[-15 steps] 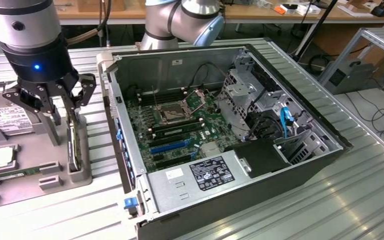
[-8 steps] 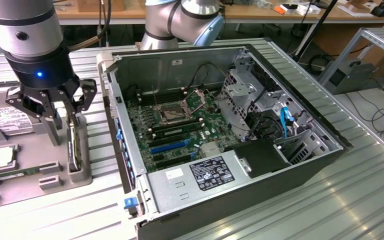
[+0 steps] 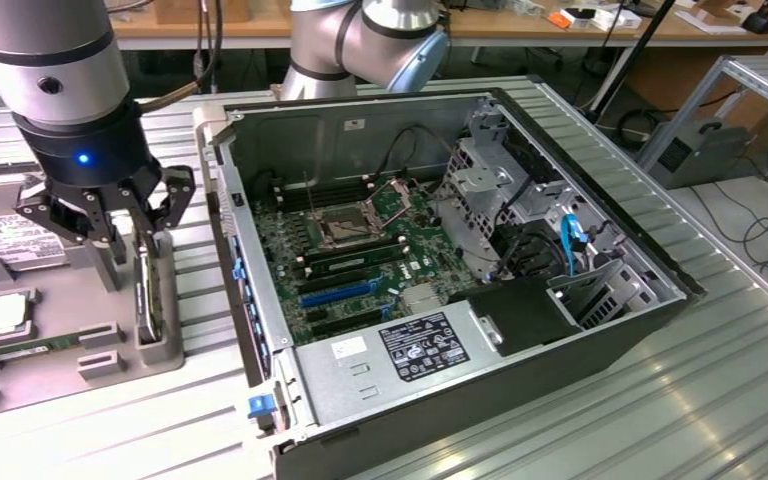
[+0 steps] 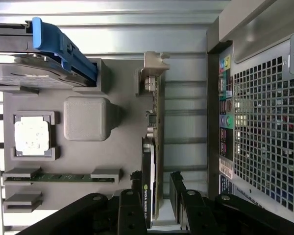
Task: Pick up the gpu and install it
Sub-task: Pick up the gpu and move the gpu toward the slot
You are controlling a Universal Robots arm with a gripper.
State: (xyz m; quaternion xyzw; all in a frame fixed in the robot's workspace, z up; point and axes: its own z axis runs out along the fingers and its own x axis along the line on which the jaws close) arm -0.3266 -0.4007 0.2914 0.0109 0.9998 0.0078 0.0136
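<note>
Along the tray's (image 4: 118, 147) edge nearest the computer case (image 3: 398, 400), the gpu (image 4: 152, 142) is stood on edge. It is straddled by the tool (image 4: 158, 196), whose fingers (image 4: 179, 193) are spread apart.

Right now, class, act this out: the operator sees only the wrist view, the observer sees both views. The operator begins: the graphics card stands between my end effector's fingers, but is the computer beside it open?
Observer: Yes. The computer case lies on its side with the panel off, so the mainboard faces up.
Operator: Is there a free slot for the graphics card under my end effector?
Observer: Blue slots lie on the mainboard, and nothing seems to be plugged into them.
Operator: Is anything loose inside?
Observer: A blue cable runs down inside the case, towards the exterior view's right.
</note>
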